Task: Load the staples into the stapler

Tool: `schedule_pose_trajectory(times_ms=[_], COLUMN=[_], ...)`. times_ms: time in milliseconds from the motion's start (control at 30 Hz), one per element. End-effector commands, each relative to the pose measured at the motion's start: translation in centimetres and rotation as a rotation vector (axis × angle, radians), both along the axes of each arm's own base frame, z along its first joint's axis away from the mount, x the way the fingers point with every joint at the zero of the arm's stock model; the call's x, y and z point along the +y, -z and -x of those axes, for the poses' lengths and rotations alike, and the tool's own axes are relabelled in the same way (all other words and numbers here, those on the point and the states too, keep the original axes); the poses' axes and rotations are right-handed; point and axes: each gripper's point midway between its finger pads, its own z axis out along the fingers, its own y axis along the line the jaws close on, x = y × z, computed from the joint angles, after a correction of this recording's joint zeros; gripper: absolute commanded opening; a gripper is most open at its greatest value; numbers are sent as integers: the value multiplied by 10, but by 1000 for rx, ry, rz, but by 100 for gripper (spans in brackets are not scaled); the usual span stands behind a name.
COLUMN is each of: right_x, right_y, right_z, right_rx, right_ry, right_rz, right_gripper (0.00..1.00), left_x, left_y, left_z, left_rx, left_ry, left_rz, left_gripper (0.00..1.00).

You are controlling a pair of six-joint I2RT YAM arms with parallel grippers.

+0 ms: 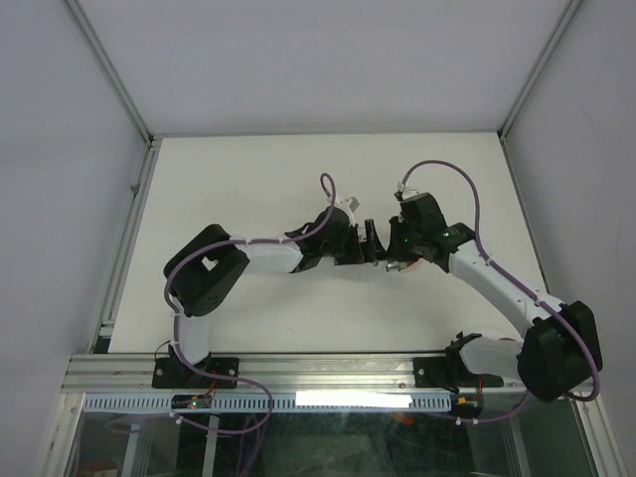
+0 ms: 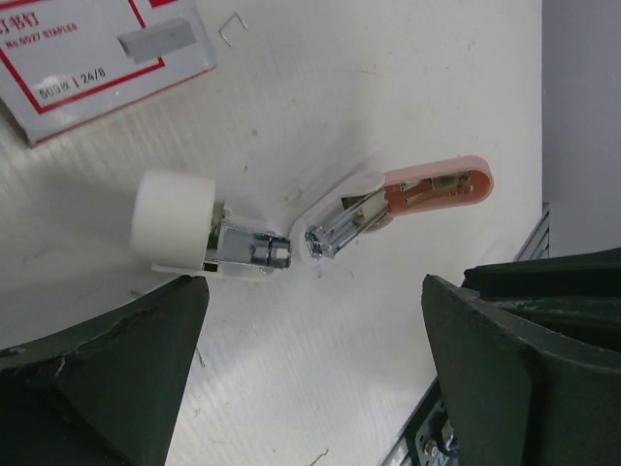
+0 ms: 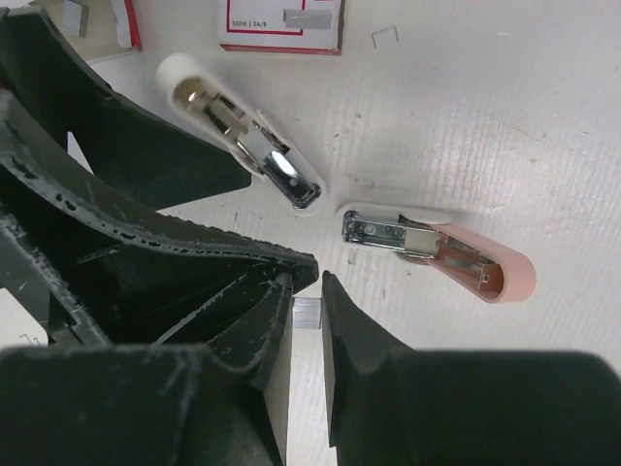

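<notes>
At the far left lies the red-and-white box [image 2: 97, 53], with a loose staple [image 2: 231, 27] just beside it on the table [image 2: 291, 388]. My left gripper [image 2: 312, 291] hangs above the staplers [image 2: 388, 194] with its jaws spread wide and nothing in them. Two small staplers lie opened out flat: a white one [image 2: 175, 218] with a bare metal channel on the left, a pink one [image 2: 432, 186] with its spring works showing on the right. Their metal ends sit just beside each other. Each looks tiny and light, with smooth plastic, so I expect it to skate when pushed. I would brace the white one across the body, not the thin metal. Further right, my right gripper [image 3: 308, 283] is nearly closed, pinching the staples [image 3: 306, 313], a thin silvery strip, by its flat sides just near the pink stapler. That strip weighs almost nothing and I judge it brittle: glued staples snap if squeezed hard or bent, so a gentle hold is called for.
</notes>
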Motion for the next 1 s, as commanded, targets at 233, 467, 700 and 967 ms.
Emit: schedule_pose_trajectory(times_ms=[233,467,700,967], right_x=[-1,3,15,29], right_y=[-10,-10,-8,-3], right_z=[-3,-5,-17,-42], right_rx=[-53,-63,-104,-182], right_ry=[0,-14,-59,-132], right_rz=[-24,-39,-63,0], right_gripper=[17,17,17,18], left_x=[-22,7,52,148], left_y=[-31,-29,-51,-109], left_z=[-45,-51,-54,-64], left_rx=[-151,-167,-192,-274], left_ry=[-22,-85,-152,-217], left_rz=[37,-2,2,-56], left_gripper=[97,97,98,99])
